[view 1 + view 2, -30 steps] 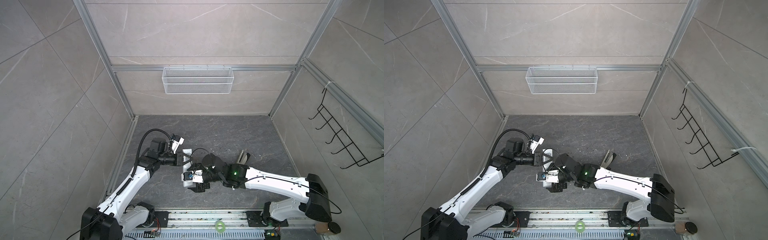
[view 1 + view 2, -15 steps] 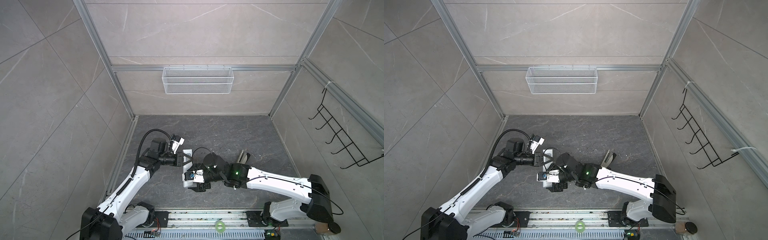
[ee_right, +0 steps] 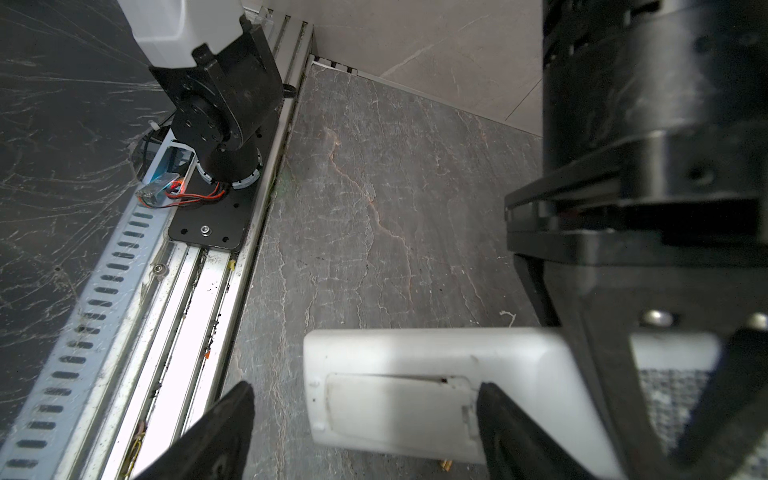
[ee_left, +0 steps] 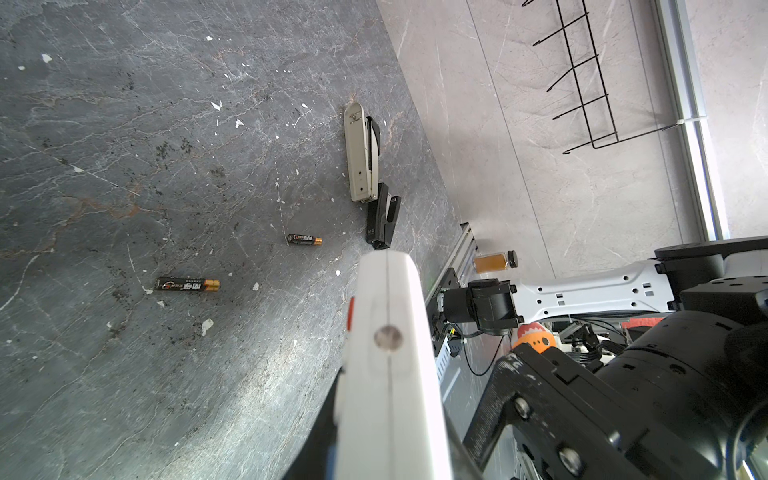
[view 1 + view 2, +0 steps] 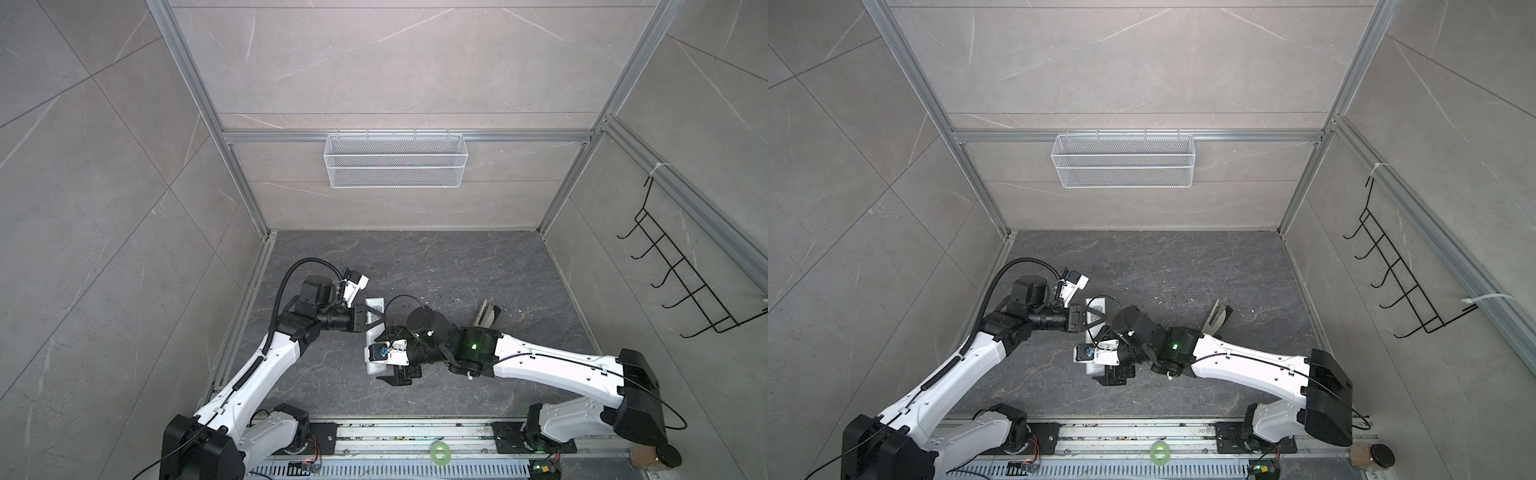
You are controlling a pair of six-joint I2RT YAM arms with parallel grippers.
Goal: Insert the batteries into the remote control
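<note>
1. Dark veined stone floor (image 5: pixel 457 266) inside a grey-tiled enclosure; white mesh basket (image 5: pixel 395 160) on the back wall.
2. Left gripper (image 5: pixel 371 319), jaws clamped tight across the remote control (image 3: pixel 415 353) at the part farther from the arm bases; remote left of centre in both top views, between the two arms.
3. Right gripper (image 3: pixel 365 399) at the remote's nearer end, jaws spread wide, gripping nothing: one finger (image 3: pixel 224 428) clear of the remote's end, the other over the edge of the battery cover (image 3: pixel 395 409), contact not determinable.
4. Cover still seated in the remote's back, with a thin dark gap along one long edge; compartment not exposed.
5. Nearer battery (image 4: pixel 188 284) and farther battery (image 4: pixel 304 239) loose on the floor, apart from each other and from the remote; not discernible in the top views.
6. Opened grey-and-black stapler (image 4: pixel 360 153) beyond the batteries; black wire hook rack (image 5: pixel 681 286) on the right wall.
7. Progress, as judged: early. Done: remote secured. Left: cover removal, then pick-up and seating of both batteries.
</note>
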